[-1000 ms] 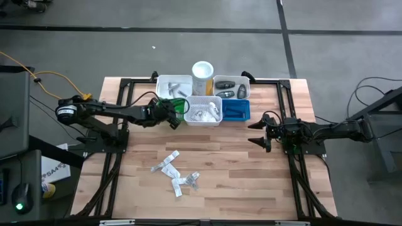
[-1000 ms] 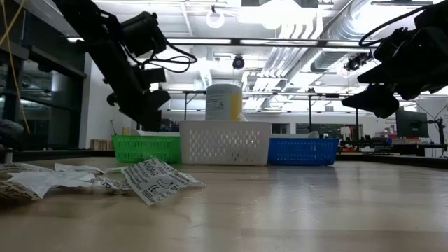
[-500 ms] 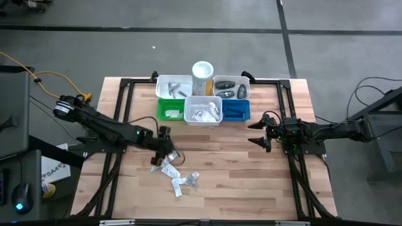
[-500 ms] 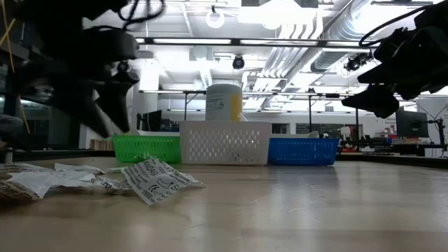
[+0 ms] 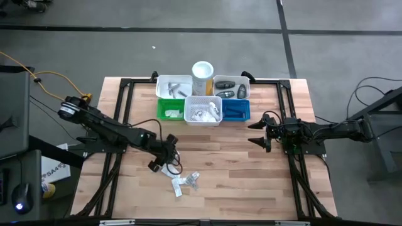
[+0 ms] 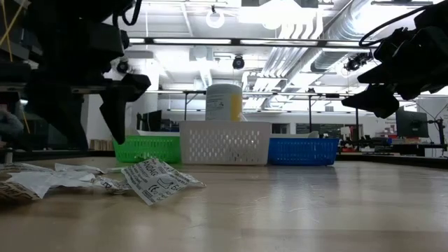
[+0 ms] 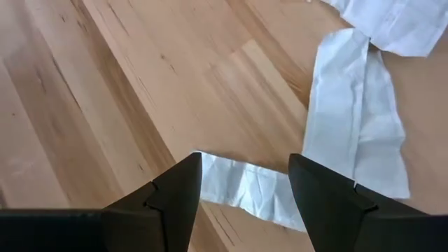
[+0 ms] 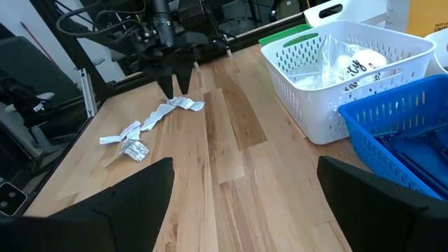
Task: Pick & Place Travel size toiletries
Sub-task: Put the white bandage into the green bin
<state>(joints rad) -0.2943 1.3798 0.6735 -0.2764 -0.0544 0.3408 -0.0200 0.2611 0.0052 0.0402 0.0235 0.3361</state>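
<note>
The wooden table (image 5: pixel 251 169) carries every item, and the white basket (image 5: pixel 203 110) at its far middle serves as the reference landmark. The left arm (image 5: pixel 107 129) reaches in from the table's left edge toward the area in front of the white basket; the right arm (image 5: pixel 333 130) waits well to the right of the basket, above bare wood. Touching the white basket are a green bin (image 5: pixel 169 109) on its left and a blue bin (image 5: pixel 235 110) on its right, with two further white bins (image 5: pixel 174 85) behind it and a tall white cylinder (image 5: pixel 202 73) standing between those two. The white basket holds crinkly clear-and-white packets (image 8: pixel 343 63). The loose travel size toiletries (image 5: pixel 182 179) lie in a scattered cluster on the wood well in front of the white basket, toward its left. The left gripper (image 5: pixel 164 158) hangs low at the basket-side end of this cluster, fingers spread apart and holding nothing; in its wrist view a long white packet strip (image 7: pixel 357 133) runs beside one finger and a shorter white packet (image 7: pixel 245 185) lies in the gap between both fingers. The right gripper (image 5: pixel 262 132) is released, jaws wide apart and empty. In the low view, a printed packet (image 6: pixel 157 180) lies at the near edge of the cluster
</note>
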